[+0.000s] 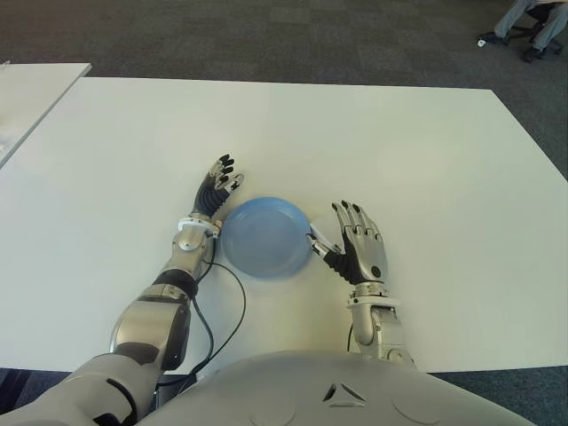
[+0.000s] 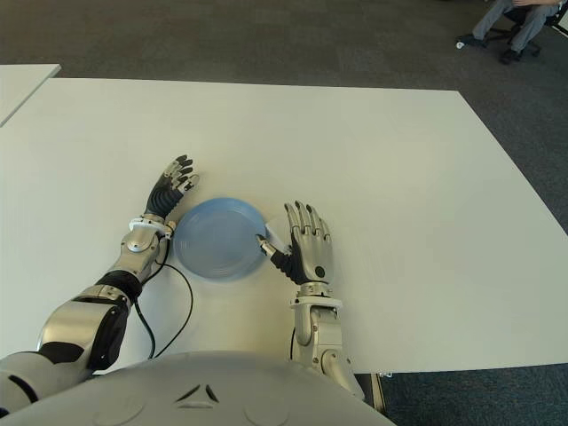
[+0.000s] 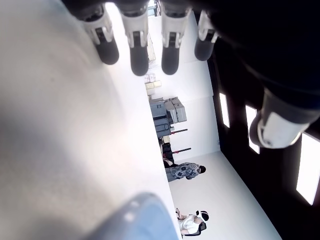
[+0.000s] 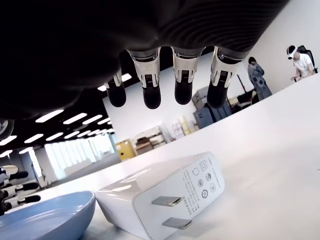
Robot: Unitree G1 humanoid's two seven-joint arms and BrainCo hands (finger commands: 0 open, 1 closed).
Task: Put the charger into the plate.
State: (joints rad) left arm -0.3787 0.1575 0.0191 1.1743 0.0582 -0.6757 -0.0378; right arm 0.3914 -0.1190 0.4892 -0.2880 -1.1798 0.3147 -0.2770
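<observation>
a white table seen from above, with a blue plate lying near its middle between the robot's two hands. the plate holds nothing.

the right hand shows just to the right of the plate, palm down, with its four fingers extended and spread and the thumb reaching toward the plate's rim. it has hold of nothing. the white charger lies on the table beneath this hand, just beside the plate's right edge; in the right wrist view its two metal prongs face the camera, and the fingertips hang above it without touching it. from the eye views only a small white corner of the charger is visible, between the thumb and the plate. whether the charger touches the plate's rim cannot be told.

the left hand shows at the plate's upper left edge, fingers straight and loosely spread, holding nothing. a black cable runs from the left forearm across the table toward the robot's body.

beyond the far right corner of the table, a person's legs and a chair base stand on the dark carpet. a second white table lies at the far left.
</observation>
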